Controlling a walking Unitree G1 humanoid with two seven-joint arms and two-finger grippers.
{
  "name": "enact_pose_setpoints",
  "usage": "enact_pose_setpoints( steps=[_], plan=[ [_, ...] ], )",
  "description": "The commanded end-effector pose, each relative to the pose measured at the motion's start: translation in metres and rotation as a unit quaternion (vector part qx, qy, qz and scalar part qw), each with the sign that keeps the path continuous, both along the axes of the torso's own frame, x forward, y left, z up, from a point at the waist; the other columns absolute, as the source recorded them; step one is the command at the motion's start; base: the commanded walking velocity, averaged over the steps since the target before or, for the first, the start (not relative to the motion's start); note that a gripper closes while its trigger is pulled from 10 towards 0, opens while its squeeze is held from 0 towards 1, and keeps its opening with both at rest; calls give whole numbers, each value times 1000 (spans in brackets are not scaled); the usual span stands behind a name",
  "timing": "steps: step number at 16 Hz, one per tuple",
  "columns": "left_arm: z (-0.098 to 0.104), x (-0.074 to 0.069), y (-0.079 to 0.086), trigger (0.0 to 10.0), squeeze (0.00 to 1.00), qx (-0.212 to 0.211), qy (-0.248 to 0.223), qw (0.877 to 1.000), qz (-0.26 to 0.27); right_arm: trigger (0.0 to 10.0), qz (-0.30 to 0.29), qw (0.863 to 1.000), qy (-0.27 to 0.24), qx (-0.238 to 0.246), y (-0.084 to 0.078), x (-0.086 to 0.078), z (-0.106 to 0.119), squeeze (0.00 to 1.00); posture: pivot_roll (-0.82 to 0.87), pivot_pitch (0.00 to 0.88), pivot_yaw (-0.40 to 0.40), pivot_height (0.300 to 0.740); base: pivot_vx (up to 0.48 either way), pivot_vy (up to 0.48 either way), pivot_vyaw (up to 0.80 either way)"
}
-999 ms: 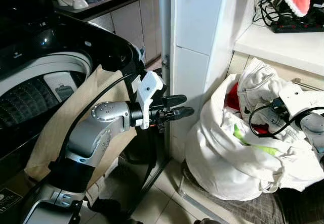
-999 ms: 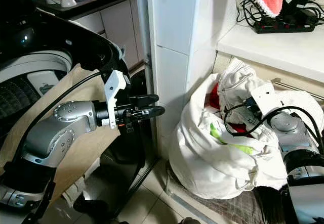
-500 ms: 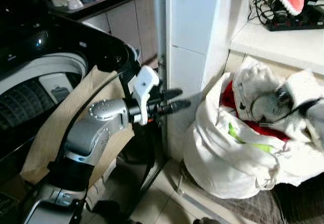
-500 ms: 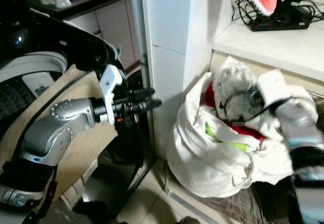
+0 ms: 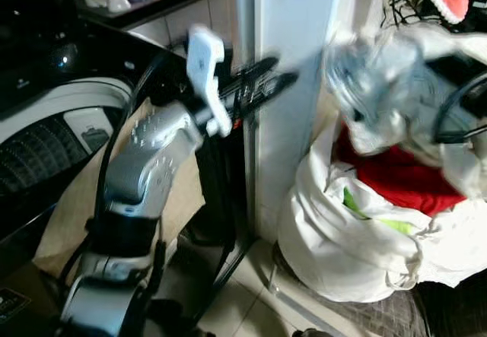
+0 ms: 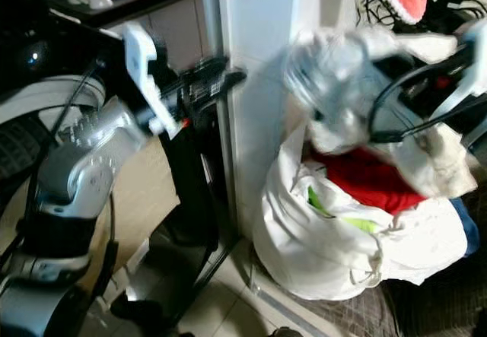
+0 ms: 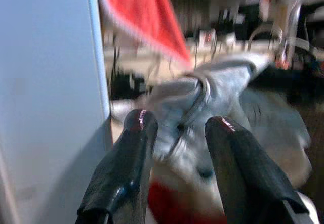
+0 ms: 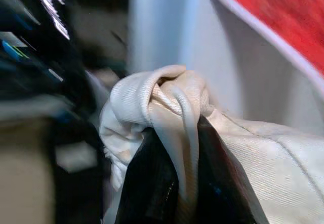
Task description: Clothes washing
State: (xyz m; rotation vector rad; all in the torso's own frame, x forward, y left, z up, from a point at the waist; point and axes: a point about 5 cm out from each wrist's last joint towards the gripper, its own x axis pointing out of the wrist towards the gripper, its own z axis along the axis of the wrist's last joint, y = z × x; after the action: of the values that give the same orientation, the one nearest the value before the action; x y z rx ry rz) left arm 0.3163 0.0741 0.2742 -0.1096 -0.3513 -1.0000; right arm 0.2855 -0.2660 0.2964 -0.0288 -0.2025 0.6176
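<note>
The right gripper (image 8: 174, 183), at the upper right, pinches a white garment (image 6: 342, 71) lifted above the laundry bag (image 5: 342, 238). The left gripper (image 7: 177, 128) reaches up mid-frame beside the pillar (image 5: 293, 48), fingers parted and empty, washing machine (image 5: 53, 116) at left.

I see a white garment (image 5: 365, 78) bunched and blurred in the air above the laundry bag (image 5: 342, 238), a fold of it pinched between my right gripper (image 8: 174, 183) fingers (the wrist view shows the ribbed cloth wrapped over them). The bag is white, open-topped and slumped on a dark surface beside the white pillar, with red clothing (image 5: 403, 177) and a strip of lime-green fabric (image 5: 373, 214) showing inside. The washing machine (image 5: 53, 124) stands open at the left.
</note>
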Motion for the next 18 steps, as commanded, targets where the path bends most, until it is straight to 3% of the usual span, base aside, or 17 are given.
enact_pose_setpoints(
  steps=[1, 3, 4, 5, 6, 10, 11, 12, 13, 16, 18],
  plan=[
    [17, -5, 0, 10000, 0, -19, -36, 999, -3, 0, 48, 998, -29, 20, 11, -10, 15, 0, -169, 0, 89, 740, 0, 0, 0],
    [34, -10, -10, 10000, 0, -45, -64, 997, -26, 0, 58, 998, 12, 2, 18, -13, -2, 0, -167, 0, 85, 740, 0, 0, 0],
    [29, -12, -13, 10000, 0, -30, -59, 997, -37, 0, 30, 995, 65, -69, 18, -10, -28, 0, -167, 0, 85, 740, 0, 0, 0],
    [27, -12, -14, 10000, 0, -25, -59, 997, -37, 0, 25, 993, 78, -86, 18, -10, -35, 0, -167, 0, 85, 740, 0, 0, 0],
    [21, -11, -14, 10000, 0, -17, -53, 998, -33, 0, 15, 992, 94, -83, 19, -10, -45, 0, -167, 0, 85, 740, 0, 0, 0],
    [16, -19, -21, 10000, 0, 2, -49, 996, -80, 0, 42, 995, 88, -38, 28, -16, -40, 0, -157, 0, 81, 740, 0, 0, 0],
    [12, -16, -29, 10000, 0, 43, -75, 994, -65, 0, 73, 994, 77, -34, 35, -20, -36, 0, -157, 0, 81, 740, 0, 0, 0],
    [11, -15, -32, 10000, 239, 43, -65, 994, -74, 0, 84, 993, 74, -33, 38, -21, -34, 0, -159, 0, 81, 740, 0, 0, 0],
    [7, -15, -37, 10000, 1000, 45, -47, 993, -96, 0, 102, 992, 69, -33, 44, -24, -31, 0, -161, 0, 83, 740, 0, 0, 0],
    [-11, -15, -46, 10000, 1000, 104, -36, 987, -113, 0, 128, 989, 62, -38, 52, -30, -25, 0, -165, 0, 86, 740, 0, 0, 0],
    [-30, -20, -48, 10000, 0, 151, -15, 978, -141, 0, 134, 988, 60, -38, 53, -32, -22, 0, -166, 0, 85, 740, 0, 0, 0]
  ],
)
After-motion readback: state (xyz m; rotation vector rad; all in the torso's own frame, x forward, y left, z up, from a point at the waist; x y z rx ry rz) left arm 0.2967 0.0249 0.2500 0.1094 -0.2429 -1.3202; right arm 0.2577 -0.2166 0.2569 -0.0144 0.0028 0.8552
